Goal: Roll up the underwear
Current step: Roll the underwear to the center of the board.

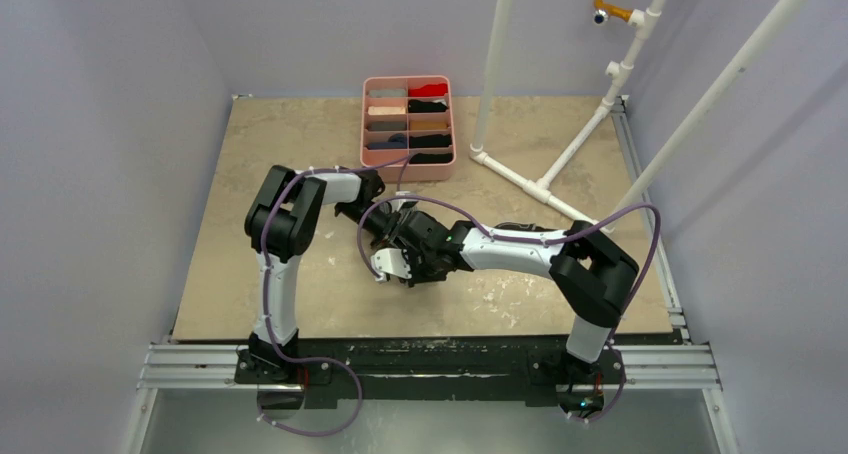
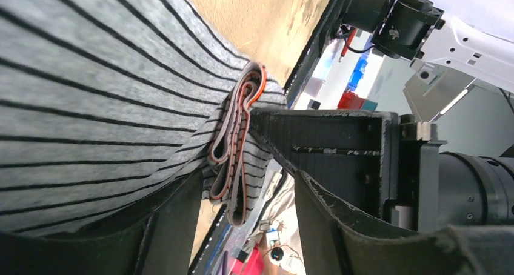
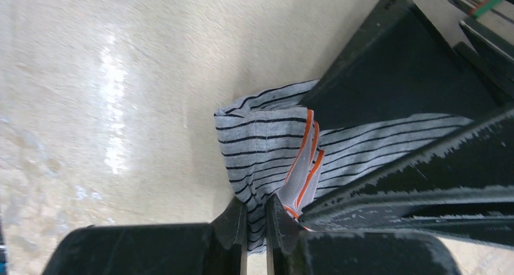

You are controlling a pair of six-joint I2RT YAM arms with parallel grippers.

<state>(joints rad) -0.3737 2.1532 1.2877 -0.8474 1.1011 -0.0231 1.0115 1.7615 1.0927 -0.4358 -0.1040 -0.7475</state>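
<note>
The grey striped underwear [image 3: 260, 142] with its orange-red edge is bunched into a small bundle just above the tan table, at the middle of the top view [image 1: 388, 264]. My right gripper [image 3: 256, 226] is shut on the bundle's lower fold. My left gripper [image 2: 242, 226] is open; the folded waistband [image 2: 233, 160] hangs loosely between its fingers, and striped cloth [image 2: 91, 105] fills the left of that view. In the top view the two grippers meet at the bundle, left gripper [image 1: 392, 232] just behind right gripper [image 1: 408, 262]. The left fingers [image 3: 394, 69] flank the bundle in the right wrist view.
A pink divided tray [image 1: 366, 124] holding rolled garments stands at the table's far edge. A white pipe frame [image 1: 540, 186] rises from the back right of the table. The table's front rail [image 1: 430, 359] carries both arm bases.
</note>
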